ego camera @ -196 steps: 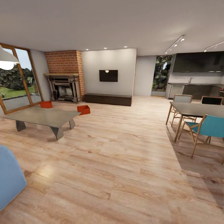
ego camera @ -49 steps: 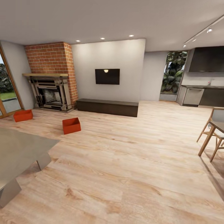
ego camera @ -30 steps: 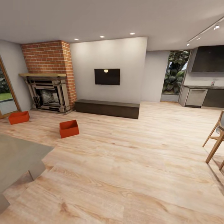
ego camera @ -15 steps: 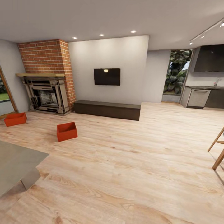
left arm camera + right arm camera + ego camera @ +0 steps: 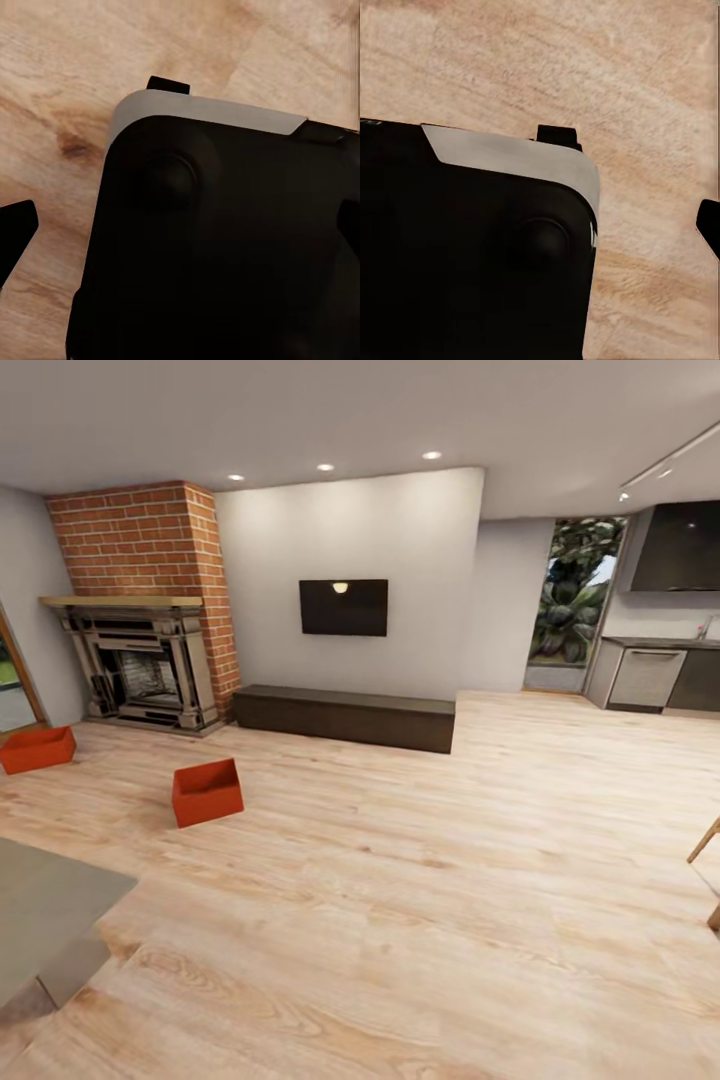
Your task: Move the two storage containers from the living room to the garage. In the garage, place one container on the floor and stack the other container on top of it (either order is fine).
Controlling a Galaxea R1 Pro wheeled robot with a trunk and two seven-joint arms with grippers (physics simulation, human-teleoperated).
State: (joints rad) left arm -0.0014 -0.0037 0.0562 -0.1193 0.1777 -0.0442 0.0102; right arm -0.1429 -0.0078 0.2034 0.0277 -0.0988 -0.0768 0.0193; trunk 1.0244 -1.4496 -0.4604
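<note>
Two red-orange open-top storage containers stand on the light wood plank floor of the living room. The nearer container (image 5: 207, 792) sits left of centre in the head view; the other container (image 5: 37, 749) lies at the left edge, in front of the brick fireplace (image 5: 145, 670). Both are several steps from me. In the left wrist view my left gripper (image 5: 183, 229) hangs over my dark base, its fingertips (image 5: 15, 234) wide apart and holding nothing. My right gripper (image 5: 540, 225) shows one fingertip (image 5: 709, 223) at the frame's edge, with nothing in it. The garage is out of view.
A grey low table (image 5: 45, 915) juts in at the lower left, close to me. A long dark cabinet (image 5: 345, 717) runs under the black TV (image 5: 343, 607). Wooden chair legs (image 5: 705, 845) show at the right edge, kitchen units (image 5: 660, 675) behind. Open wood floor (image 5: 420, 880) lies ahead.
The camera has travelled forward into the room: fireplace, cabinet and both containers look nearer and sit further left and lower, and the table and chairs slide out of frame. The containers themselves have not moved.
</note>
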